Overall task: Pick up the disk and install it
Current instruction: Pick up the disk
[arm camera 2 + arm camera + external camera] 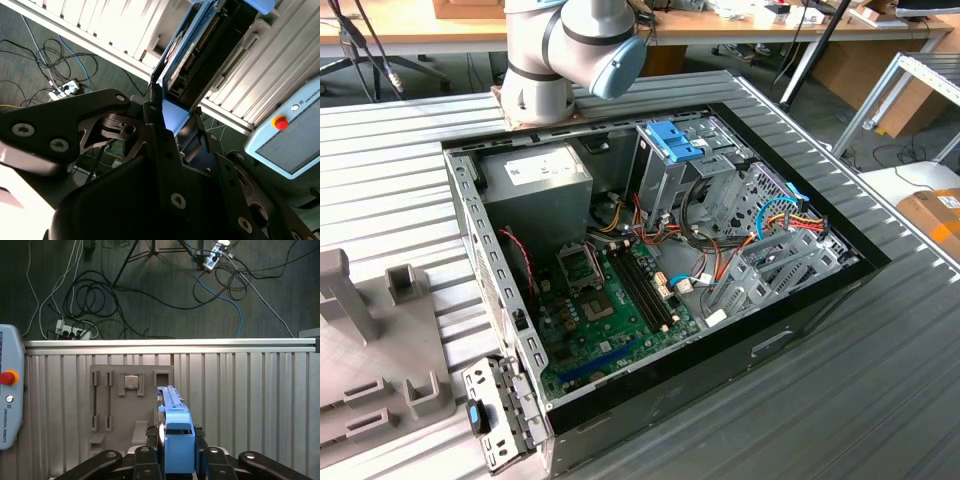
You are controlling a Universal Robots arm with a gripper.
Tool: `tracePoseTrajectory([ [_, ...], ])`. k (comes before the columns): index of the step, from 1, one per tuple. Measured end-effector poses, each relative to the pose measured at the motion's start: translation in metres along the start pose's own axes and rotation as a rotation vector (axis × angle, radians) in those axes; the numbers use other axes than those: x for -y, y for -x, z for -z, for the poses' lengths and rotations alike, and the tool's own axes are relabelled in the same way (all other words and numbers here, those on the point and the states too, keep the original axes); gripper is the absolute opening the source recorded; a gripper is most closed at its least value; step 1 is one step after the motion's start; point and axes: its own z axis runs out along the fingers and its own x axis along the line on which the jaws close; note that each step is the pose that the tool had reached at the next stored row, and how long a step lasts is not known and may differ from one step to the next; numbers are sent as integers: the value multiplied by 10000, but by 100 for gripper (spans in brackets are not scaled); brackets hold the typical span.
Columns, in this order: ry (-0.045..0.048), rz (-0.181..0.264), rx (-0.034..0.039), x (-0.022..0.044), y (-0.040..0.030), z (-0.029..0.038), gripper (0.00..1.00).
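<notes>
In the exterior view, the open case fills the middle of the frame. The arm rises at the upper centre behind it. A grey cage with a blue latch stands in the upper middle of the case.

In the second wrist view, the gripper is clamped on the disk, which juts out edge-on from between the black fingers. Its blue frame runs along the edge, and the ribbed table lies beyond.

In the first wrist view, the disk stands on edge between the gripper's jaws, one jaw against each broad face. It is over the table, close to a grey fixture that holds a chip. A pendant lies well apart from them.

I judge the disk dense, stiff and sensitive to knocks. Its metal faces are smooth enough to slip, and the plastic frame probably flexes. A hold across the broad faces near the middle, clear of the connector end, looks soundest.
</notes>
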Motion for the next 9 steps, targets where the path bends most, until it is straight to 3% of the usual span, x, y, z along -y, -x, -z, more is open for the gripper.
tracePoseTrajectory([
  [4,-1,-1,1,16,1,-1,36],
  [9,0,0,0,109,5,-1,36],
])
